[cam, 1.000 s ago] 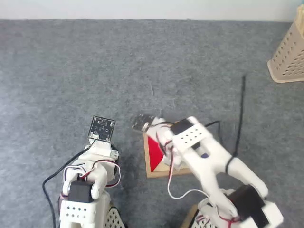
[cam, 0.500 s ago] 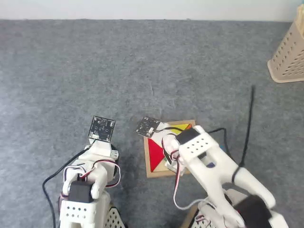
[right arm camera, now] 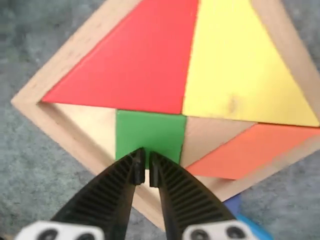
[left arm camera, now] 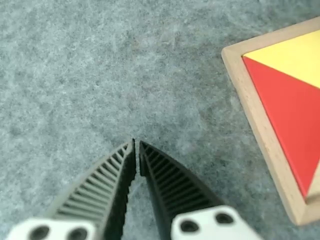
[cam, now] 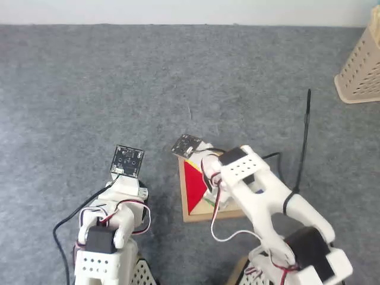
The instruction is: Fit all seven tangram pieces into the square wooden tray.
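Over the tray [right arm camera: 70, 56], your right claw [right arm camera: 142, 165], nearly closed and empty, hangs at the green square [right arm camera: 150, 131]; its arm has edged forward. Left claw [left arm camera: 136, 149] narrow, empty, above the counter [left arm camera: 75, 75].

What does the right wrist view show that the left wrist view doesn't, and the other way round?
Particular to the right wrist view: a green square and an orange piece in the tray, bare wood gaps beside the square, and the right gripper, shut, at the square's edge. Particular to the left wrist view: the left gripper, shut, above grey carpet beside the tray. Shared: the red triangle, the yellow triangle next to it, and the tray's wooden rim.
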### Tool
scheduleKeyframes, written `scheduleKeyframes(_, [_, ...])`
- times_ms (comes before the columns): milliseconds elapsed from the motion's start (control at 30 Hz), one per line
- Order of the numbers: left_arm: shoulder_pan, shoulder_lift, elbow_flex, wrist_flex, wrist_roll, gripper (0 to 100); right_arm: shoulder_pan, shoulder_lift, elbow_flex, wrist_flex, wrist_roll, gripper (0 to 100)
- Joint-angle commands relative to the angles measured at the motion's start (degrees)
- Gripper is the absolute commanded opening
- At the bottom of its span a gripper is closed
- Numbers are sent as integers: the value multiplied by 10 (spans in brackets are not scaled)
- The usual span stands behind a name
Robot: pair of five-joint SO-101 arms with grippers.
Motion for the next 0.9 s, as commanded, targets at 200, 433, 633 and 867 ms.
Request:
scheduleKeyframes(200, [-4, -12, -11, 4, 3, 12, 51, -212, -16, 124, -10, 79])
scheduleKeyframes(433, [-4, -12, -11, 4, 3, 12, 205, -285, -14, 187, 25, 141])
scheduleKeyframes(633, [-4, -12, -11, 4, 3, 12, 246, -238, 3, 175, 60, 144])
scheduleKeyframes(867, [-4, -12, -11, 4, 3, 12, 299, -157, 47, 67, 104, 145])
